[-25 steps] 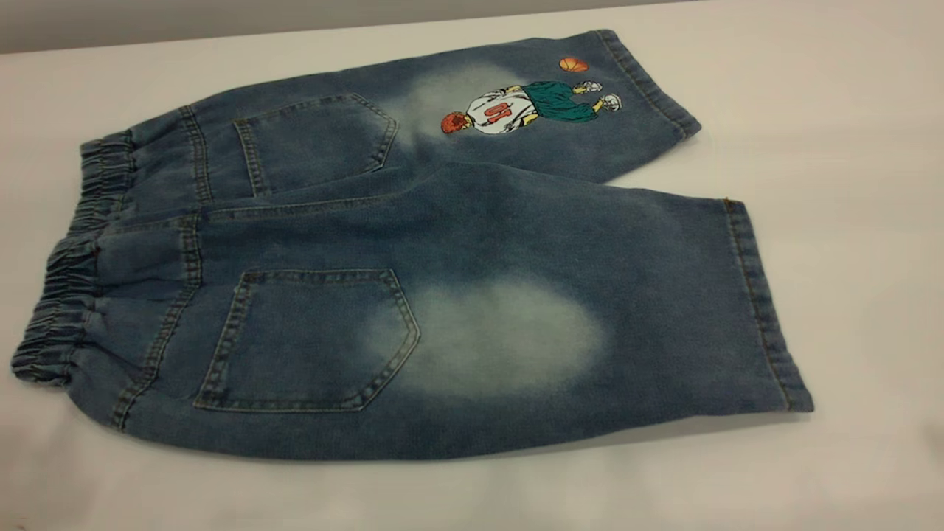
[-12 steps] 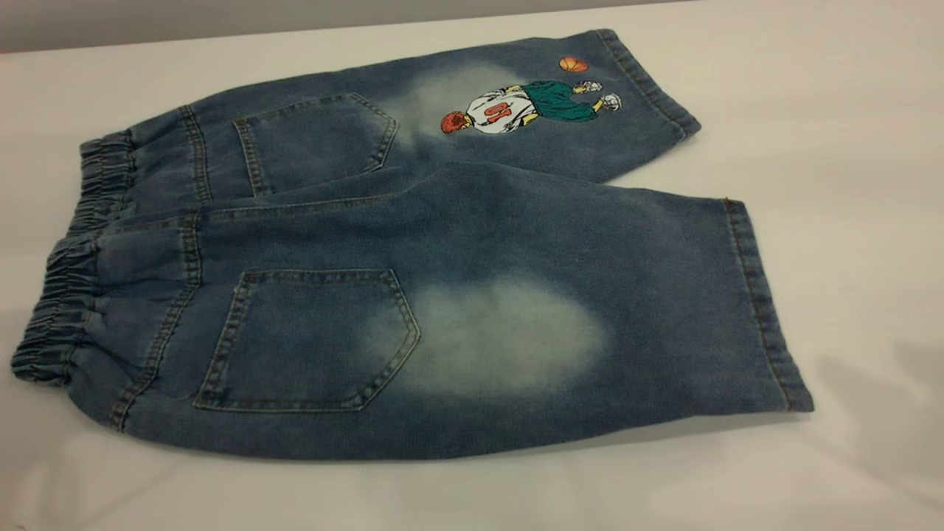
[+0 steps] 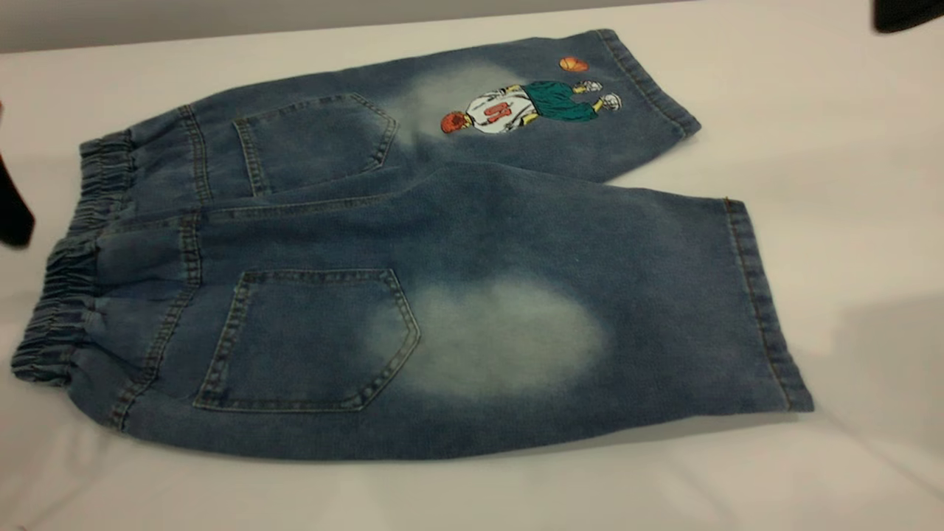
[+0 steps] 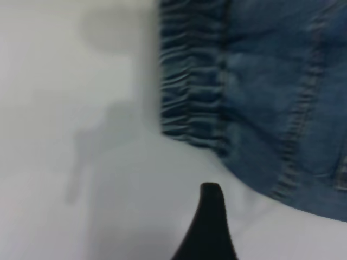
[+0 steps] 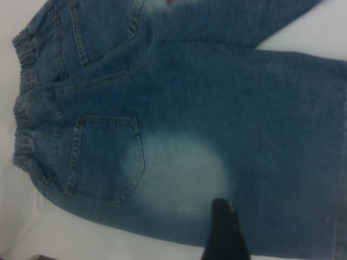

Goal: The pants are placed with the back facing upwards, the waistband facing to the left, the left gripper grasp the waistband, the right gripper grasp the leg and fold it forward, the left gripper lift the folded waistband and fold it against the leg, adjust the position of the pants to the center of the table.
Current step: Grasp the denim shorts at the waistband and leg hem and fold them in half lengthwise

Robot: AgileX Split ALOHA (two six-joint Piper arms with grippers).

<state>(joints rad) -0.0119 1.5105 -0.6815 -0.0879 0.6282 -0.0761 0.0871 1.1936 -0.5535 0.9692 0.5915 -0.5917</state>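
Red "10", upside down, on the pants (image 3: 442, 295) print's white jersey (image 3: 503, 110)

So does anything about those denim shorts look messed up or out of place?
Nothing stands out. The pants lie flat on the table, back pockets up, waistband at the left. The printed leg tucks slightly under the plain leg; no damage shows.

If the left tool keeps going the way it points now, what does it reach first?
Probably bare table, then the corner of the waistband. In the left wrist view the left tool points across white tabletop toward that gathered edge of the pants; its height is unclear.
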